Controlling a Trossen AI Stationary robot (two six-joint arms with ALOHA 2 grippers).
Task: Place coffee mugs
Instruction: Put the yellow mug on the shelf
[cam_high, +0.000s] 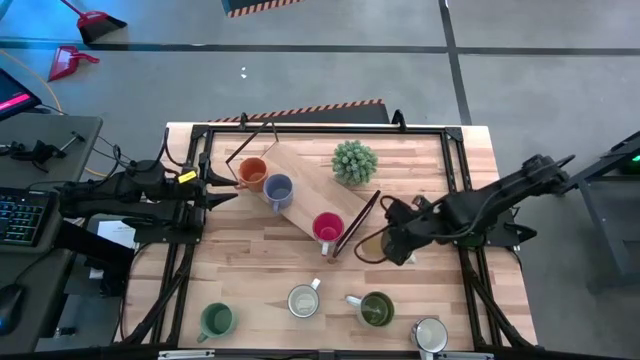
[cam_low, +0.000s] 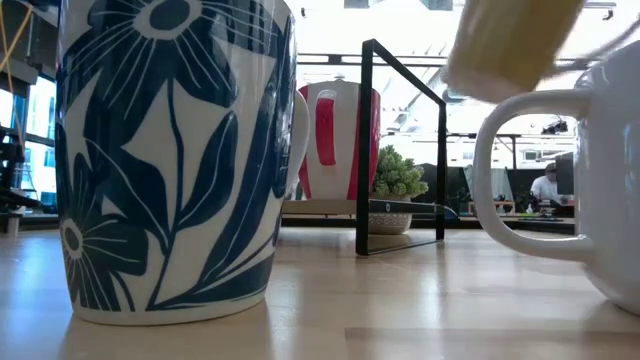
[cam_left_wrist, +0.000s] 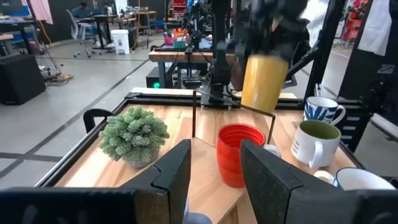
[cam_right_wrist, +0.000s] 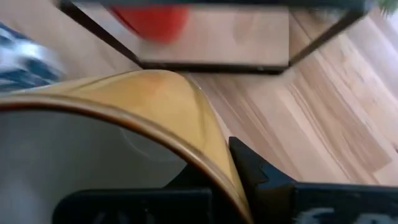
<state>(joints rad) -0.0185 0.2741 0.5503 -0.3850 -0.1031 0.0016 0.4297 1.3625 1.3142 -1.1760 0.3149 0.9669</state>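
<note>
- Right gripper (cam_high: 392, 243) is gripping a yellow mug (cam_left_wrist: 263, 81) by its rim, jaws clamped tight, holding it above the surface (cam_high: 260, 270).
- Just beside it, the red mug (cam_high: 327, 228) is sitting on a wooden board (cam_high: 305, 185).
- Farther along the board, blue-grey mug (cam_high: 277, 190) and orange mug (cam_high: 252, 173) are standing.
- Left gripper (cam_high: 232, 187) is hanging partly open beside the orange mug.

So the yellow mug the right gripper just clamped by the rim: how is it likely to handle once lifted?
The right gripper is shut on the yellow mug, one finger inside the rim. It looks like rigid glazed ceramic, so probably slick against the fingers and breakable if dropped. Gripped at one side of the rim, it may hang tilted. Its tall cylindrical shape could tip if set down unevenly.
</note>
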